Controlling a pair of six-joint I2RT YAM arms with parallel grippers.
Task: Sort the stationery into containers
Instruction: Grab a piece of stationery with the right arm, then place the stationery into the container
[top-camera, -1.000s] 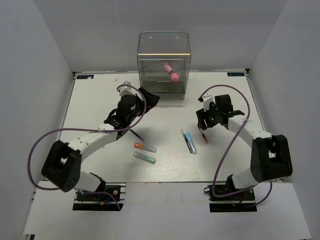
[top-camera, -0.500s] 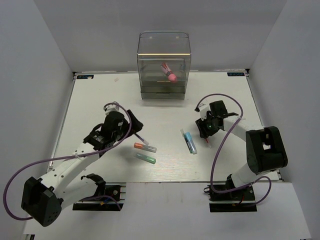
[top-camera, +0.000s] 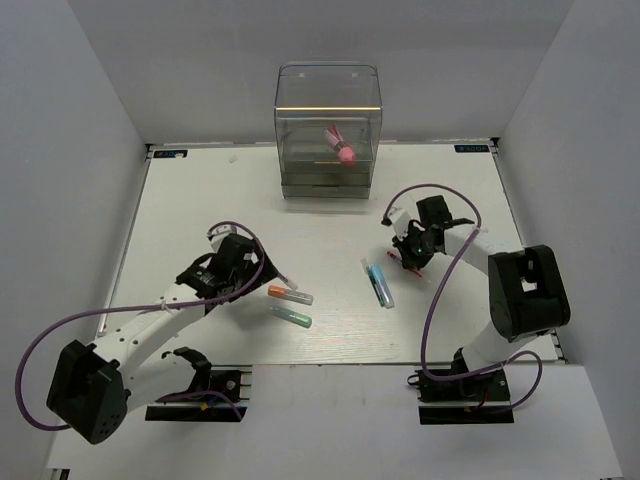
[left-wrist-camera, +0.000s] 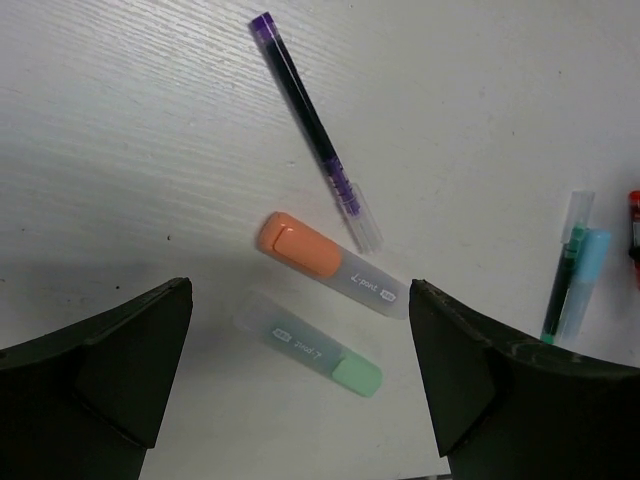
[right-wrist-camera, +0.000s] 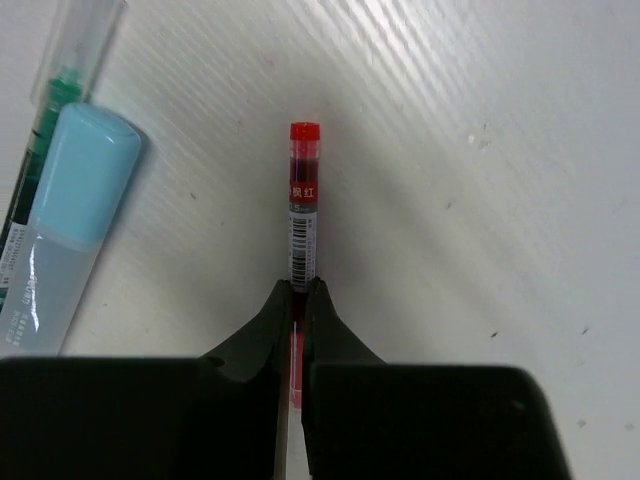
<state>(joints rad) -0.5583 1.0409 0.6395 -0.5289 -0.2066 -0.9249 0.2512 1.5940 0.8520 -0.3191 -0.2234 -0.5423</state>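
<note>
My right gripper (right-wrist-camera: 301, 290) is shut on the thin red pen (right-wrist-camera: 302, 200), which lies flat on the table with its capped end pointing away from the fingers. The light-blue marker (right-wrist-camera: 60, 220) lies just to its left, beside a green-inked clear pen (right-wrist-camera: 45, 150). My left gripper (left-wrist-camera: 300, 290) hangs open above the orange-tipped marker (left-wrist-camera: 330, 265) and the green-tipped marker (left-wrist-camera: 315, 345), touching neither. The thin dark pen (left-wrist-camera: 310, 120) lies beyond them. The clear container (top-camera: 328, 130) stands at the back, with the pink cylinder (top-camera: 343, 150) inside it.
White walls close the table (top-camera: 200, 200) in on the left, right and back. Purple cables loop from both arms over the table. The two marker groups lie between the arms, in the middle near part.
My right gripper has closed on the red pen. My left arm has drawn back from near the container towards the near left, over the two markers, still open.
</note>
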